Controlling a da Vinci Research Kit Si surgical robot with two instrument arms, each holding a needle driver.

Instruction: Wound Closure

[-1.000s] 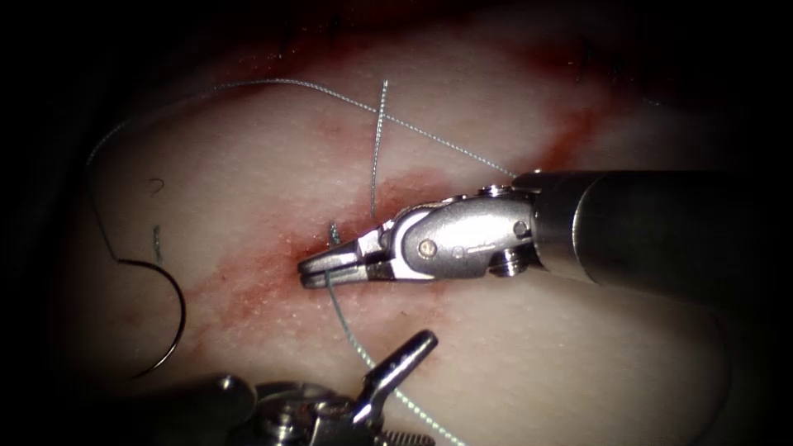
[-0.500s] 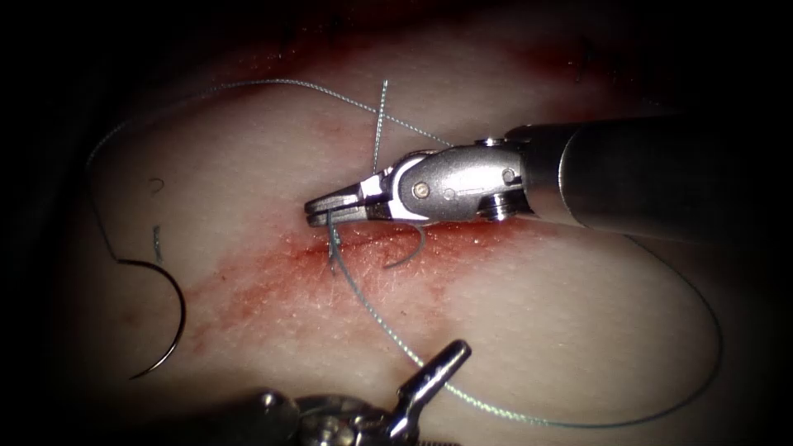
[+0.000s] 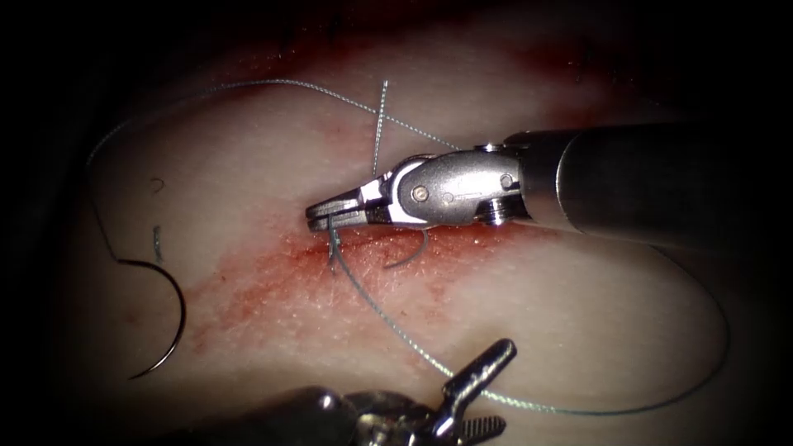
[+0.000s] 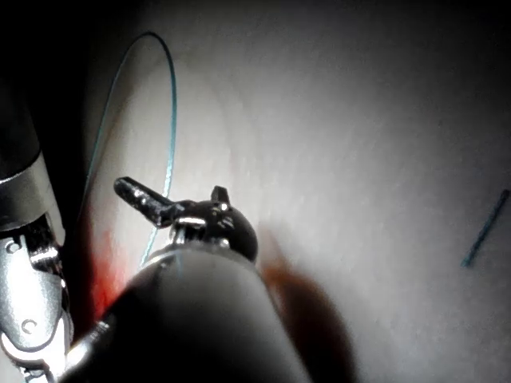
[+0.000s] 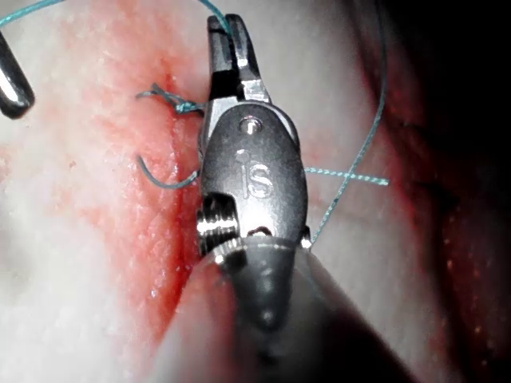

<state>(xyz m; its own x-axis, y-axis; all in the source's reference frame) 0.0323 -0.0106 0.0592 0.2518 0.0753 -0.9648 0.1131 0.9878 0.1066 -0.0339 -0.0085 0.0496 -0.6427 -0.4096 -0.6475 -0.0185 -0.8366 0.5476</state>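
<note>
Where steel reads "iS", right tool (image 5: 231, 36) on thread (image 3: 388, 330)

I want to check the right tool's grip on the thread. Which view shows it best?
The endoscope view: the right tool has its jaws shut on the thread just above the cut. The right wrist view shows the thread at its jaw tips. The left wrist view shows part of its body.
</note>
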